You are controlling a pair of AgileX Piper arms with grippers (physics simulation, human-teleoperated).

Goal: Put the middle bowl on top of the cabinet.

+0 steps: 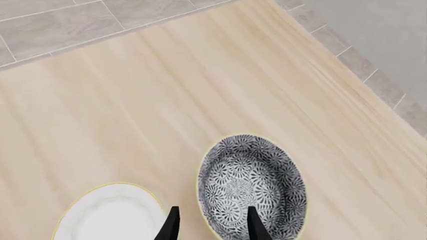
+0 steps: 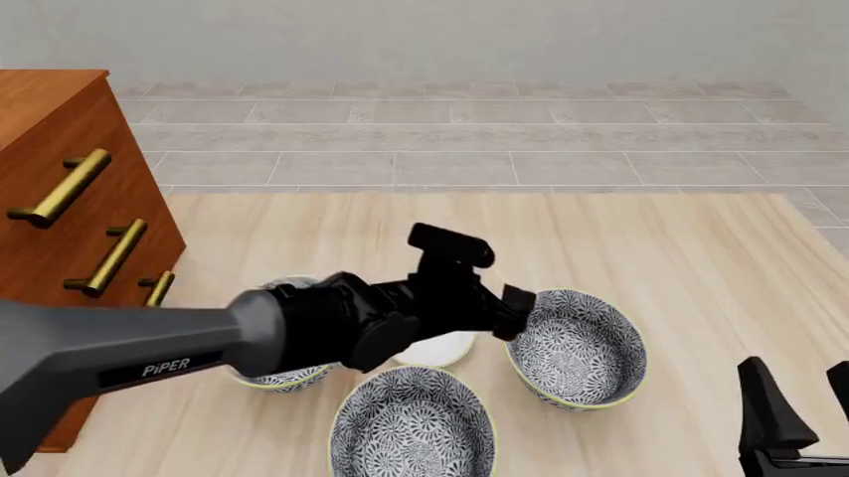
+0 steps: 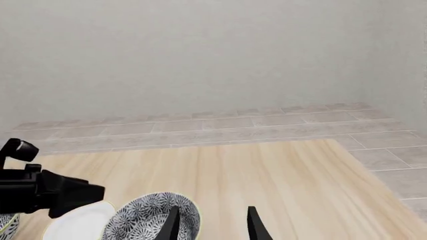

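Left claw (image 1: 212, 225), fingers spread, straddles the near rim of a patterned bowl (image 1: 252, 186); recommend pinching the rim squarely, then lifting clear toward the cabinet (image 2: 60, 139) at ten o'clock.

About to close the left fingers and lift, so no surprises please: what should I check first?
1. Left gripper open: ok.
2. Its fingers straddle the rim of a deep grey-and-white floral bowl: ok.
3. Right target: not ok; front view shows it rightmost of three; the middle bowl lies nearer the camera.
4. Small plain white dish apart from the fingers: cannot tell, it lies close beside one.
5. Right gripper open, away from the bowls: ok.
6. Top of the tall reddish-brown wooden cabinet free: cannot tell, partly out of view.
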